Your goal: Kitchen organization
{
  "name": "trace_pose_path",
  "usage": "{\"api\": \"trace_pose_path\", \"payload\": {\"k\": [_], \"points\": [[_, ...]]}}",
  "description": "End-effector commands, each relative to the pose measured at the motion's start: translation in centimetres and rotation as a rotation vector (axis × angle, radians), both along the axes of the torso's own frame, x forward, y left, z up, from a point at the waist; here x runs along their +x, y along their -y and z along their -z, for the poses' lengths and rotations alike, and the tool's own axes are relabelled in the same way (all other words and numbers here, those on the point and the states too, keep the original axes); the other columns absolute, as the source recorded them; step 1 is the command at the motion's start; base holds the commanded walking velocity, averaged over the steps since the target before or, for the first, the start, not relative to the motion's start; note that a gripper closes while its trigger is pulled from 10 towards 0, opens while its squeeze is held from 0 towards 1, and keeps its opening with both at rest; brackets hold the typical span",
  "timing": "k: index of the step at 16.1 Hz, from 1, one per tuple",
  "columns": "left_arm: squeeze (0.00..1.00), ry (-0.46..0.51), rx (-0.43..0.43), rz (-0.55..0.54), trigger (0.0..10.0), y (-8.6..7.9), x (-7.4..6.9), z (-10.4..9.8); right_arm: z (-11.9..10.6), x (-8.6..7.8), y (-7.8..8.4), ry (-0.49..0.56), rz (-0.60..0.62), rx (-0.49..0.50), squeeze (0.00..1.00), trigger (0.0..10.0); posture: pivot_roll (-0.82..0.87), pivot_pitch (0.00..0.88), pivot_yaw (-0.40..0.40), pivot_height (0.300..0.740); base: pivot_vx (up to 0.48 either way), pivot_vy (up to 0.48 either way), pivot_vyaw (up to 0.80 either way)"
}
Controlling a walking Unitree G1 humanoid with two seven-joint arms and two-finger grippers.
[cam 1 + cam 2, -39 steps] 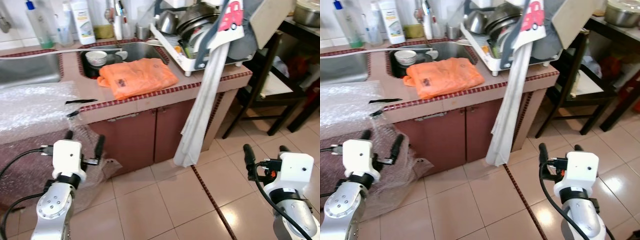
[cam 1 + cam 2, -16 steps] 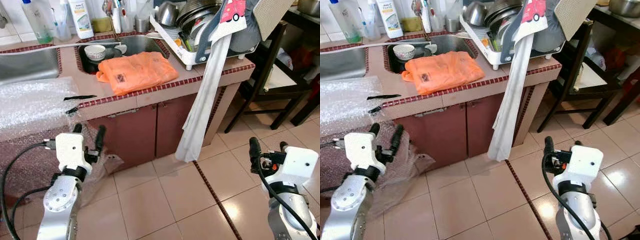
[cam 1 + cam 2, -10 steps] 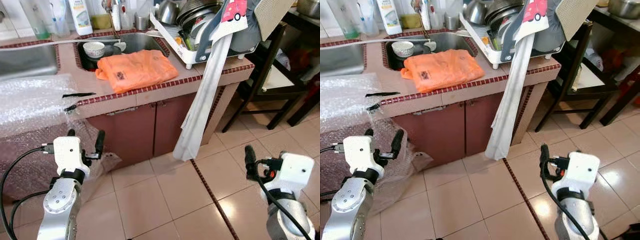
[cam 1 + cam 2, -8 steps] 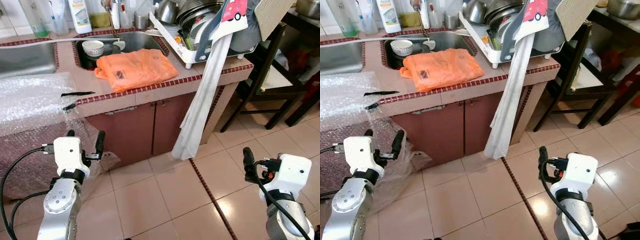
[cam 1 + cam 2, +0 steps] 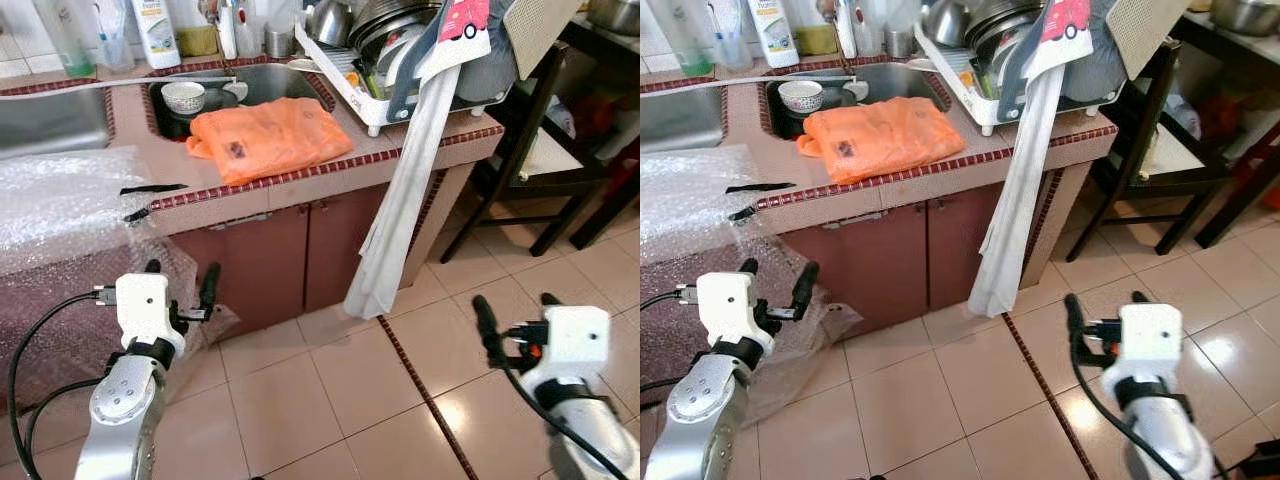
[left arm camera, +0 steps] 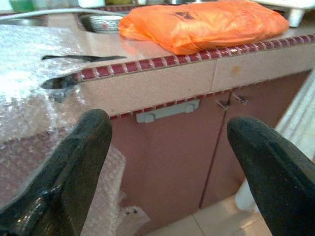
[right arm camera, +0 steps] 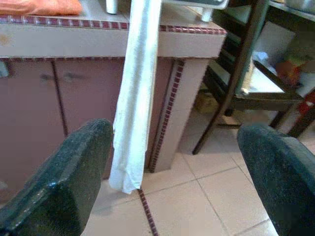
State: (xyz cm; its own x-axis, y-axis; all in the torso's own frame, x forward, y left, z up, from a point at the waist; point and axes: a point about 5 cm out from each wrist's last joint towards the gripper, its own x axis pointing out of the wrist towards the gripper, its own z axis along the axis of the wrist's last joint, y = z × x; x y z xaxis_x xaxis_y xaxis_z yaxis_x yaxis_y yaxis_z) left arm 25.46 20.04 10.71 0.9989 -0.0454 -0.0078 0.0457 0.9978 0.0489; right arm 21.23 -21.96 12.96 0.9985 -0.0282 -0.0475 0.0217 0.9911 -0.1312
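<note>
Kitchen counter (image 5: 180, 165) holds an orange bag (image 5: 270, 137); both grippers' jaws hang empty, spread apart.

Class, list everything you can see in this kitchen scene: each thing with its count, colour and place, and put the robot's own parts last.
Plastic bag: one, orange, on the counter in front of the sink.
Bowl: one, white, in the sink.
Bottles: several, white and clear, behind the sink.
Dish rack: one, white, full of metal pots, at the counter's right end.
Cloth: one, white, hanging from the rack toward the floor.
Bubble wrap: one sheet, clear, draped over the counter's left part.
Cabinet doors: two, maroon, under the counter.
Chair: one, dark, right of the counter.
Left gripper: fingers open, low before the cabinet.
Right gripper: fingers open, over the floor tiles.
</note>
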Motion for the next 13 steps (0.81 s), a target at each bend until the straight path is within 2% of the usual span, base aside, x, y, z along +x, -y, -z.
{"api": "trace_pose_path", "payload": {"k": [1,3,5,6,7,9,10,11,13], "points": [[1.00,-0.027,0.006,0.014,10.0,-0.1,-0.6,0.5,-0.1,-0.4,1.4,0.002,0.031,-0.015,1.00,10.0,-0.04,0.121,-0.014,0.740,0.000,0.000,0.00],[1.00,-0.064,0.035,-0.006,10.0,-1.1,-1.4,1.3,-0.3,-0.5,2.6,0.013,0.089,-0.018,1.00,10.0,-0.04,0.118,-0.014,0.740,0.000,0.000,0.00],[1.00,-0.069,0.058,-0.002,10.0,-1.0,-1.1,1.3,-0.2,-0.3,1.9,0.010,0.092,0.011,1.00,10.0,-0.04,0.114,-0.009,0.740,0.000,0.000,0.00],[1.00,-0.064,0.081,0.009,10.0,-0.6,-0.8,1.2,-0.2,-0.2,0.8,0.025,0.068,0.026,1.00,10.0,-0.04,0.112,-0.007,0.740,0.000,0.000,0.00],[0.00,-0.054,0.101,0.029,10.0,-0.3,-0.5,0.9,-0.4,-0.1,0.4,0.039,0.080,0.016,0.00,10.0,-0.05,0.109,-0.006,0.740,0.000,0.000,0.00],[0.00,-0.024,0.158,0.006,10.0,0.0,0.2,0.2,-0.4,-0.1,-0.3,0.035,0.057,0.008,0.00,10.0,-0.05,0.108,-0.003,0.740,0.000,0.000,0.00],[0.00,0.004,0.281,0.020,10.0,0.3,0.7,-0.5,-0.5,-0.1,-0.6,0.035,0.041,0.004,0.00,10.0,-0.05,0.109,-0.001,0.740,0.000,0.000,0.80],[0.00,0.038,0.343,0.058,10.0,1.0,1.2,-1.2,-0.4,-0.1,-0.7,0.036,0.049,0.026,0.00,10.0,-0.05,0.106,-0.002,0.740,0.000,0.000,0.80],[0.00,0.032,0.477,0.049,10.0,1.0,1.6,-1.6,-0.4,-0.1,-0.7,0.035,0.049,0.025,0.00,10.0,-0.05,0.105,-0.001,0.740,0.000,0.000,0.80]]}}
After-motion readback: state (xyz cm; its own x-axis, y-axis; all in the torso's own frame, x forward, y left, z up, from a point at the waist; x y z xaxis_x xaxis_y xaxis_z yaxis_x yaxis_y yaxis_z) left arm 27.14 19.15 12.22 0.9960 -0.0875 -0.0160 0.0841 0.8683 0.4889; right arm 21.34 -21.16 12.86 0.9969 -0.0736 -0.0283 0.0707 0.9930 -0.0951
